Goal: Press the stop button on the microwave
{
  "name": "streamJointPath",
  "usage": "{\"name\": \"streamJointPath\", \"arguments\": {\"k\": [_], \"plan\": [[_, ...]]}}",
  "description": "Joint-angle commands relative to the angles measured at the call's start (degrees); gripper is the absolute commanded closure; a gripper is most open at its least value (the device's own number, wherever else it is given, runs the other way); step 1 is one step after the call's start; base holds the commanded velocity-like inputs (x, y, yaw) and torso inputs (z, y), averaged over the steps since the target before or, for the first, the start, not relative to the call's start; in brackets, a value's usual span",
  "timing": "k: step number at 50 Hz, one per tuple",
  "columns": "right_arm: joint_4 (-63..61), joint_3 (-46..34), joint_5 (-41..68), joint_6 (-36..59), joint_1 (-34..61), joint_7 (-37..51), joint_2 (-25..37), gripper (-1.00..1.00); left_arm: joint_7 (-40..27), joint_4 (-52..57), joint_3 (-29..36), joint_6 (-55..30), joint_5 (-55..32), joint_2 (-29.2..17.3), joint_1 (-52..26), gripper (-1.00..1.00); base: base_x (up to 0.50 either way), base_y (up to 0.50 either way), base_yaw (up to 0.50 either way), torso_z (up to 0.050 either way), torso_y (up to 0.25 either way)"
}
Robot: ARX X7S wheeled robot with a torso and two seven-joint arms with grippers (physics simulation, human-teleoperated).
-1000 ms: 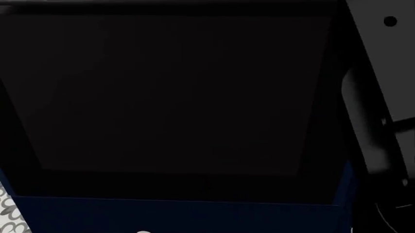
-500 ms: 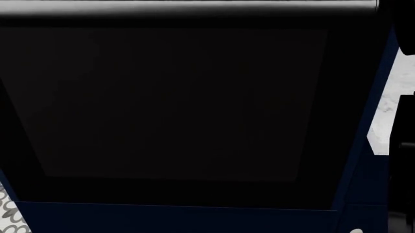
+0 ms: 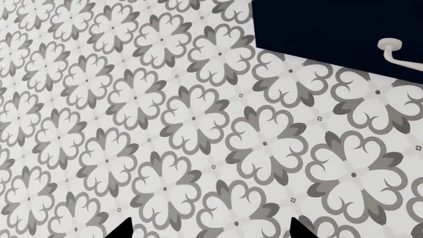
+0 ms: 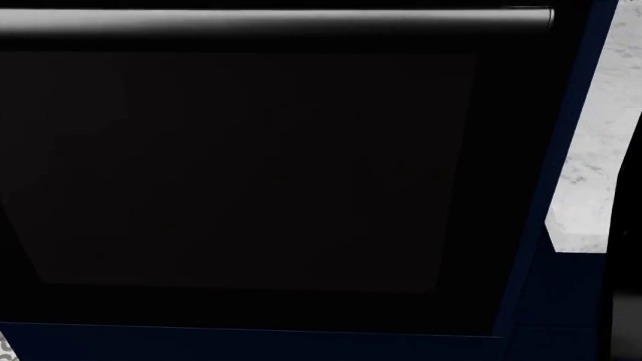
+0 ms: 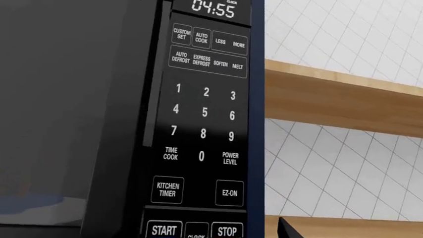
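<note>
floral-tiled floor point(image 3: 165, 129), grey-and-white pattern; dark blue cabinet point(image 3: 330, 25) above it

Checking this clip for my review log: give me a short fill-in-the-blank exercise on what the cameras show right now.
1. The black microwave control panel shows ____ on its clock display.
2. The white-lettered STOP button sits directly below the ____ button.
3. The left wrist camera faces a grey-and-white ____-patterned tile surface.

Missing words: 04:55; EZ-ON; flower
</note>
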Motion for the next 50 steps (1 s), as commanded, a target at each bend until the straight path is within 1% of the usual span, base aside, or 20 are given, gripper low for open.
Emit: {"name": "streamJointPath", "arguments": {"k": [1, 9, 16, 20, 22, 25, 31, 41, 46, 50], "plan": [[-0.52, 2.38, 1.89, -0.46, -0.15, -0.22, -0.82, -1.0, 0.03, -0.1, 0.08, -0.01, -0.05, 0.19, 0.03, -1.0, 0.0, -0.5, 0.0, 0.0, 0.0], [-2.02, 2.22, 2.81, -0.34, -0.28, -0.67, -1.56, -1.0, 0.03, -0.1, 0.08, -0.01, -0.05, 0.19, 0.03, -1.0, 0.0, -0.01, 0.0, 0.0, 0.0], [5.74, 2.46, 1.86, -4.81, 2.81, -0.98, -2.64, -1.0, 0.03, -0.1, 0.08, -0.01, -0.05, 0.19, 0.03, -1.0, 0.0, 0.0, 0.0, 0.0, 0.0], [8.61, 1.77, 0.96, -7.81, 2.63, -1.53, -2.3, -1.0, 0.03, -0.1, 0.08, -0.01, -0.05, 0.19, 0.03, -1.0, 0.0, 0.0, 0.0, 0.0, 0.0], [9.73, 2.33, 1.35, -7.97, 2.37, -1.6, -2.37, -1.0, 0.03, -0.1, 0.08, -0.01, -0.05, 0.19, 0.03, -1.0, 0.48, -0.3, 0.0, 0.0, 0.0], [10.0, 2.52, 1.42, -8.24, 2.25, -1.41, -2.44, -1.0, 0.03, -0.1, 0.08, -0.01, -0.05, 0.19, 0.03, -1.0, 0.47, -0.27, 0.0, 0.0, 0.0], [10.49, 1.57, 1.29, -9.3, 1.49, -1.66, -3.27, -1.0, 0.03, -0.1, 0.08, -0.01, -0.05, 0.19, 0.03, -1.0, 0.0, 0.0, 0.0, 0.0, 0.0], [9.8, 2.76, 2.83, -9.08, 1.74, -2.31, -3.19, -1.0, 0.03, -0.1, 0.08, -0.01, -0.05, 0.19, 0.03, -1.0, 0.0, 0.0, 0.0, 0.0, 0.0], [9.68, 2.68, 2.4, -9.49, 1.46, -1.66, -2.82, -1.0, 0.03, -0.1, 0.08, -0.01, -0.05, 0.19, 0.03, -1.0, 0.47, -0.07, 0.0, 0.0, 0.0], [8.76, 1.92, 2.15, -10.0, 0.81, -1.85, -2.75, -1.0, 0.03, -0.1, 0.08, -0.01, -0.05, 0.19, 0.03, -1.0, 0.0, 0.0, 0.0, 0.0, 0.0]]}}
